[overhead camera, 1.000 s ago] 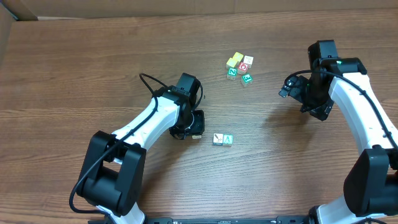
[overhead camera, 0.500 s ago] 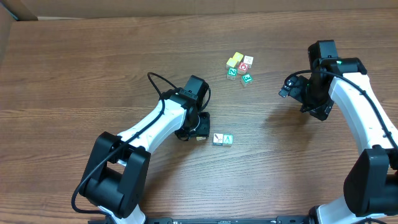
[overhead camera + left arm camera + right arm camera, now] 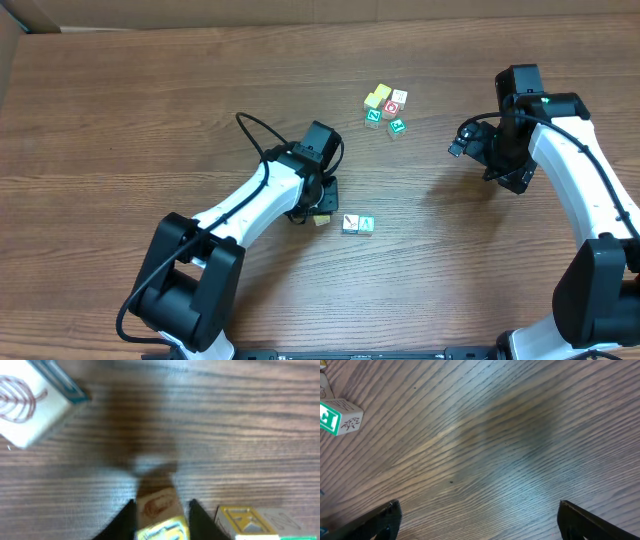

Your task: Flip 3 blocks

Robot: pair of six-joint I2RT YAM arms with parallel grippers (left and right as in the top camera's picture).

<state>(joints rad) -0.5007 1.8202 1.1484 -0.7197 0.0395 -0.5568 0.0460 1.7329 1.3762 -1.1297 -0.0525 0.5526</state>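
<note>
Left claw (image 3: 161, 505) pinches a cream-yellow block (image 3: 156, 511) near the middle of the worktop (image 3: 150, 120), just beside the block pair (image 3: 357, 224), right claw (image 3: 480, 517) gaping wide and idle; I judge one flip is in hand, so next I'd lift, roll it over, set it down.

Block cluster (image 3: 385, 108) at back, block pair (image 3: 357, 224) nearer, single block (image 3: 159, 506) in left pincer (image 3: 317, 212), just left of pair

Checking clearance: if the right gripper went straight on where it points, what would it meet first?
Likely the bare table; nothing lies ahead of the right gripper, the block sits aside.
</note>
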